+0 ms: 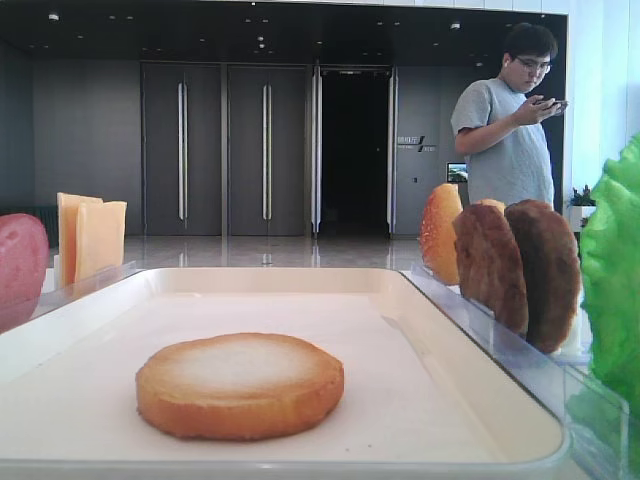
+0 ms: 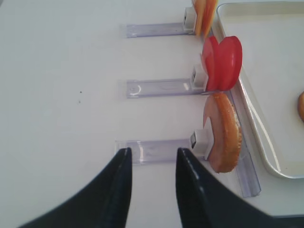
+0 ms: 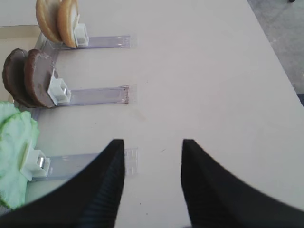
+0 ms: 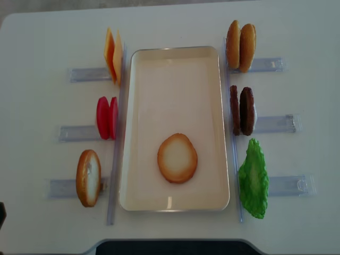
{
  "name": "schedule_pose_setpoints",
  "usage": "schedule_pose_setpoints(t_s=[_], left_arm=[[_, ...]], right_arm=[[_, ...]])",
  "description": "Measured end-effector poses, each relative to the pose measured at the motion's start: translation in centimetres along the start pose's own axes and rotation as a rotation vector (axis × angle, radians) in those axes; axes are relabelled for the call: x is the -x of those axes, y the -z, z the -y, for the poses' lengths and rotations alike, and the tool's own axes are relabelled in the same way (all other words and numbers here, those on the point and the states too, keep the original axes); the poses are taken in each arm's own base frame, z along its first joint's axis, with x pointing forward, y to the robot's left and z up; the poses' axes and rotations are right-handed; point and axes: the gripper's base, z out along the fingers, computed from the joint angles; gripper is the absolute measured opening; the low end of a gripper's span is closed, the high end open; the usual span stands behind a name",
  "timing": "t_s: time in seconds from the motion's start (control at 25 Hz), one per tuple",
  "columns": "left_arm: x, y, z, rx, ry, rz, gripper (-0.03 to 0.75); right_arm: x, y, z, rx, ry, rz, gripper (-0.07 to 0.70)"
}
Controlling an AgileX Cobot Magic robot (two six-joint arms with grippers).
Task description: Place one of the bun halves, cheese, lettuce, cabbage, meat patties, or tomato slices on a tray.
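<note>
Left pincer (image 2: 151, 164): its jaws stood apart with nothing between them, above the bare table (image 2: 71, 95).
Ahead of the left pincer: a clear slotted holder (image 2: 156, 151) lay just in front of the tips; at its far right end a spare bun half (image 2: 223, 133) stood on edge.
Further ahead of it: the tomato slices (image 2: 223, 61) stood in the next holder, and the cheese (image 4: 112, 54) beyond them.
Right of the left pincer: the tray (image 4: 212, 106) lay along the holder ends.
Bun half on the tray (image 4: 177, 158): it lay flat, pale face up, in the near part of the tray floor, well apart from both pincers. The step looked done.
Handling: I judged this bun half to be light and stiff, not fragile, with a smooth face; the best hold would be across the golden-brown rim.
Right pincer (image 3: 153, 161): its jaws were wide apart and empty.
Left of the right pincer: the lettuce (image 3: 16, 147) was nearest, the meat patties (image 3: 28, 78) further ahead.
</note>
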Motion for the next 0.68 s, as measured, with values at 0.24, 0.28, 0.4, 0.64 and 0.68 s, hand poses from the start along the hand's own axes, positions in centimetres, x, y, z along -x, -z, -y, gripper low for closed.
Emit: schedule_pose_setpoints(t_s=[0.24,0.28,0.4,0.64,0.68], left_arm=[[-0.19,0.34,-0.03,-0.001,0.002,0.033,0.237],[-0.19,0.34,-0.03,-0.001,0.002,0.033,0.235],[-0.19,0.34,-0.03,-0.001,0.002,0.033,0.222],[-0.19,0.34,-0.03,-0.001,0.002,0.033,0.212],[-0.19,0.34,-0.03,-0.001,0.002,0.033,0.211]], right_arm=[[0.00,0.00,0.00,0.000,0.000,0.000,0.306],[0.00,0.00,0.00,0.000,0.000,0.000,0.306],[0.00,0.00,0.00,0.000,0.000,0.000,0.306],[0.00,0.00,0.00,0.000,0.000,0.000,0.306],[0.00,0.00,0.00,0.000,0.000,0.000,0.306]])
